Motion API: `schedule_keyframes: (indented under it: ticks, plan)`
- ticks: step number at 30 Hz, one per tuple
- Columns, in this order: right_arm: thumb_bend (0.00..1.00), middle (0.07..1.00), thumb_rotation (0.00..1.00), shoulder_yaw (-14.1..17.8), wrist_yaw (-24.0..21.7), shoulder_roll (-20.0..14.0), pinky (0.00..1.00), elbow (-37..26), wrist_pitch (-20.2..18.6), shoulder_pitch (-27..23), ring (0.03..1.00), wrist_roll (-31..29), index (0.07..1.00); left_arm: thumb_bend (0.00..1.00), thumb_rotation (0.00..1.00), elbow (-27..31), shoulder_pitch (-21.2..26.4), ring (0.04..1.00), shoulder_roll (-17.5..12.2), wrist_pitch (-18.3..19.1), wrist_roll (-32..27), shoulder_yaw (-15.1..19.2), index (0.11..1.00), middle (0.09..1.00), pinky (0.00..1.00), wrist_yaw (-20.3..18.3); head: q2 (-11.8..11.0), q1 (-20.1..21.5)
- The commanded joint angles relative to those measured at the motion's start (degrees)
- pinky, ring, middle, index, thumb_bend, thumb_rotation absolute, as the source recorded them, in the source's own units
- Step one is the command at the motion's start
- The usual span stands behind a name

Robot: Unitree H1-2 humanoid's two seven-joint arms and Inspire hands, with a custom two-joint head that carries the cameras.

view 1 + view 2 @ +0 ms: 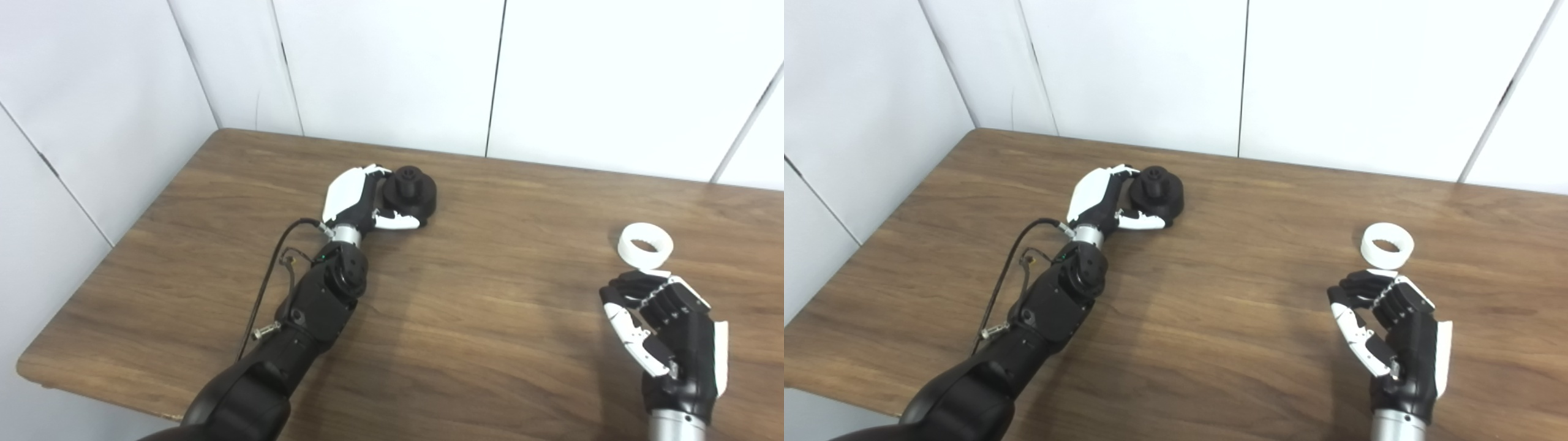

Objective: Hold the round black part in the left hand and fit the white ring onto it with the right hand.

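White wall panels behind wooden table (490, 202). Left hand (358, 202) wrapped around round black part (411, 191) resting on tabletop, far left. Right hand (664, 331) empty, fingers curled but apart, just short of white ring (645, 245) lying flat, directly beyond fingertips.

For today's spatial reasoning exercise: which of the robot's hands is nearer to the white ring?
Right. The right hand sits just in front of the white ring, fingers curled, not holding it. The left hand is far across the table, wrapped around the round black part.
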State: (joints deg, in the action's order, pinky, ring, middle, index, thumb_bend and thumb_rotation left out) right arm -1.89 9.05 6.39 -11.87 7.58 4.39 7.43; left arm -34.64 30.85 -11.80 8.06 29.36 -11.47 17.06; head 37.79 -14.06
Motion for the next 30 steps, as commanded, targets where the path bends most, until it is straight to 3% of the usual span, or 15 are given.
schedule_keyframes:
  ticks: [1, 5, 17, 22, 30]
  plan:
    - [0.52, 0.5, 0.01, -0.05, -0.06, 0.4, 0.42, -1.95, 0.8, 1.63, 0.503, 0.14, 0.485, 0.85, 0.29, 1.61, 0.49, 0.955, -0.67, -0.18, 0.46, -0.44, 0.657, 0.917, 0.93, -1.0, 0.01, -0.03]
    - [0.52, 0.502, 0.01, -0.18, -0.04, 0.41, 0.43, -1.9, 0.91, 1.52, 0.508, 0.45, 0.485, 0.85, 0.31, 5.41, -2.29, 0.962, -0.24, -1.26, 0.89, -1.17, 0.671, 0.931, 0.94, -1.04, 0.07, 0.2]
    - [0.52, 0.502, 0.01, -0.28, 0.06, 0.42, 0.43, -1.26, 1.19, 1.06, 0.508, 0.98, 0.484, 0.83, 0.3, 18.66, -8.94, 0.979, 0.08, 0.43, 1.53, -1.47, 0.661, 0.943, 0.95, -4.12, -0.1, 0.04]
    - [0.52, 0.505, 0.01, -0.23, -0.06, 0.27, 0.43, -1.23, 1.09, 0.96, 0.517, 0.71, 0.483, 0.84, 0.3, 23.69, -11.51, 0.967, 0.38, 1.1, 2.71, -1.79, 0.647, 0.934, 0.91, -5.42, -0.04, -0.26]
    - [0.52, 0.503, 0.01, -0.28, -0.1, 0.25, 0.42, -1.22, 0.76, 0.87, 0.513, 0.84, 0.484, 0.84, 0.3, 33.45, -16.52, 0.972, 1.65, 4.95, 2.36, -2.23, 0.645, 0.93, 0.89, -10.79, 0.04, 0.0]
